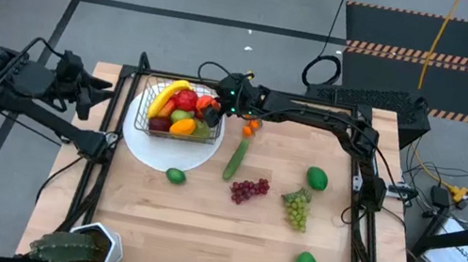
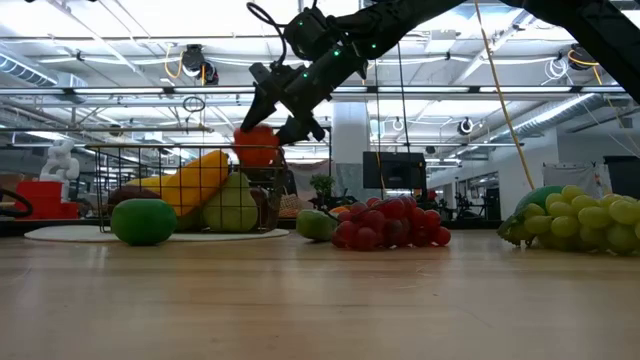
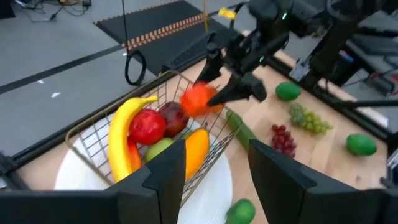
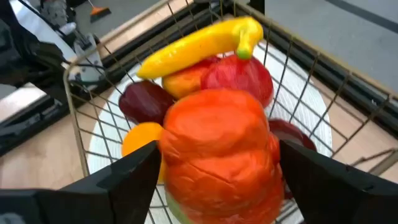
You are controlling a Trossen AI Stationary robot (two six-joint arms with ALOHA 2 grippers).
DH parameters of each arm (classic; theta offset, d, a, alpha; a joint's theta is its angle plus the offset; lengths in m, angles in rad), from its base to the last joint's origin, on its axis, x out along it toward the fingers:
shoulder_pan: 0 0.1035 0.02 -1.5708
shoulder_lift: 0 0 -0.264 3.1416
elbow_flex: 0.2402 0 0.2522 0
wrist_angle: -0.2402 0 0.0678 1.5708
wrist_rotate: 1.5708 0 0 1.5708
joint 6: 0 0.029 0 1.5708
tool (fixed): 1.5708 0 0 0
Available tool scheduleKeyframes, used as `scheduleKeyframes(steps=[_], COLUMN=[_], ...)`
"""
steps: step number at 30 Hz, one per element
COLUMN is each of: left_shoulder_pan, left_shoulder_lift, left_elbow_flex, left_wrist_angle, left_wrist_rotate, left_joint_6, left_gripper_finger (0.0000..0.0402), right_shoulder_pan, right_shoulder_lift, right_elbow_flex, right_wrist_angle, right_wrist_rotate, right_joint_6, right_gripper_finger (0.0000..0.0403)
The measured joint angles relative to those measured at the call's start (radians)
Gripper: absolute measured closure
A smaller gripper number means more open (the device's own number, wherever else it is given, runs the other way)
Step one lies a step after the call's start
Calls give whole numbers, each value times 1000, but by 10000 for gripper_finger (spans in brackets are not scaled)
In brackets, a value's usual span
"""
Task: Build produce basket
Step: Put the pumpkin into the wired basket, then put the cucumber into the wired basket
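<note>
A wooden bench (image 1: 198,230) carries a round white plate (image 1: 139,142), and on it sits the wire basket (image 1: 156,94), already piled so full that some pieces inside are hidden behind others and cannot all be told apart from above. What can be counted in the basket: one yellow banana (image 1: 170,95), at least two red apples (image 1: 184,99), one dark reddish fruit (image 4: 144,102), and one orange-yellow mango (image 1: 182,126) beside a pale green fruit (image 3: 158,149). Loose on the bench lie one cucumber (image 1: 236,158), one bunch of purple grapes (image 1: 249,190), one bunch of green grapes (image 1: 297,207), one lime (image 1: 175,175) just beside the plate, two larger green fruits (image 1: 317,177) well apart near the right edge, and a few small orange pieces (image 1: 251,127) near the cucumber's far end. A spiky potted plant (image 1: 76,247) is cut off at the near corner. The right claw (image 2: 278,118) hangs above the basket's right end, fingers spread wide either side of an orange pepper (image 4: 217,155); whether they grip it or merely flank it cannot be told. The left claw (image 1: 95,95) waits off the bench's left edge, fingers partly apart and holding nothing.
</note>
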Motion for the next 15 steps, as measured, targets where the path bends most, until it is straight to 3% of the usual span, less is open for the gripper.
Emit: scheduleKeyframes(steps=[7, 15], left_shoulder_pan=[0, 0], left_shoulder_lift=[2, 36], left_elbow_flex=[0, 0], left_wrist_angle=[87, 98], left_wrist_rotate=[-37, -46], left_joint_6=[28, 37], left_gripper_finger=[229, 229], right_shoulder_pan=[4, 8], right_shoulder_lift=[-9, -82], right_elbow_flex=[0, -1], right_wrist_angle=[-4, -22], right_wrist_rotate=[-3, -6], right_joint_6=[6, 88], right_gripper_finger=[55, 53])
